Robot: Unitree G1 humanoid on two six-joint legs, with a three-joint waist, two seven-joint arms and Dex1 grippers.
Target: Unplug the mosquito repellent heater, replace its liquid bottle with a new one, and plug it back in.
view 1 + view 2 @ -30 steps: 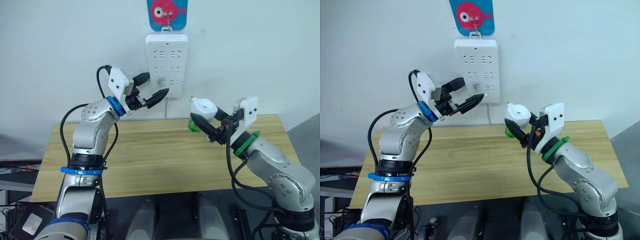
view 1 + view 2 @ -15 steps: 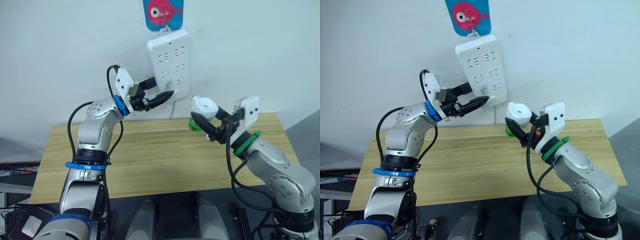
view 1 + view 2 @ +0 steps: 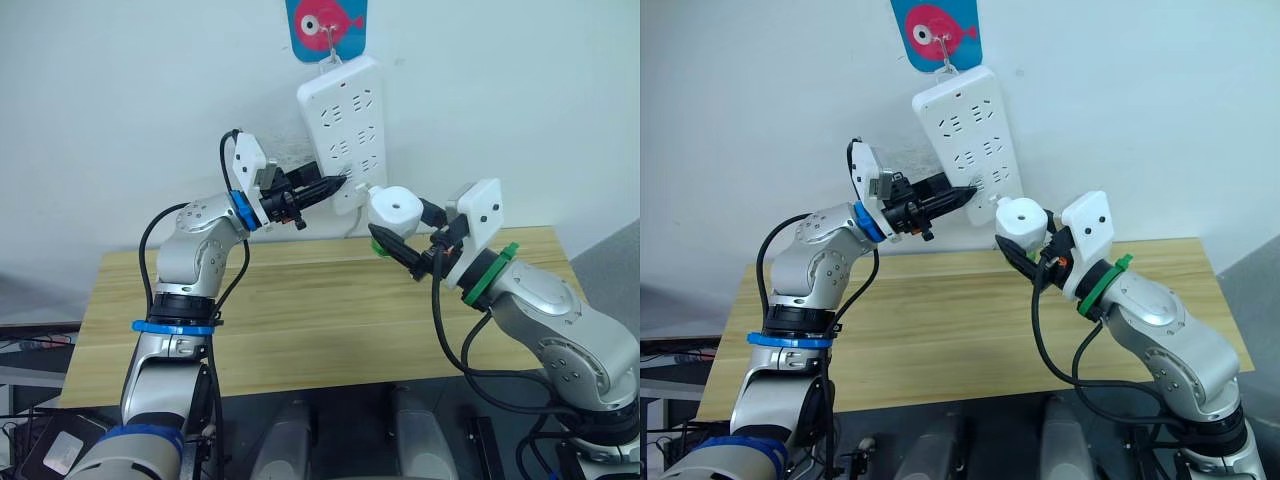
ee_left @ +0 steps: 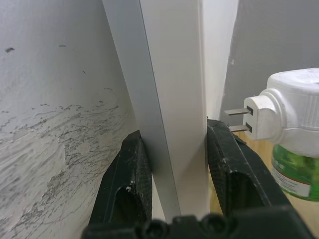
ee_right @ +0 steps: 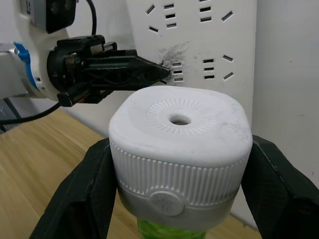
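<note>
The mosquito repellent heater (image 3: 393, 209), green bottle (image 4: 293, 169) attached below, is pinched in the right gripper (image 3: 400, 240) above the table (image 3: 300, 320), just right of the tilted power strip (image 3: 348, 120). The left gripper (image 3: 335, 183) clamps the strip's edge. If the strip swings, the prongs (image 4: 234, 119) could miss their slots. The left wrist view shows those prongs bare beside the strip; the head views hide them.

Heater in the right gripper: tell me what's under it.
A green liquid bottle hangs under the mosquito repellent heater, held in the right gripper. The bottle's neck is hidden inside the heater.
</note>
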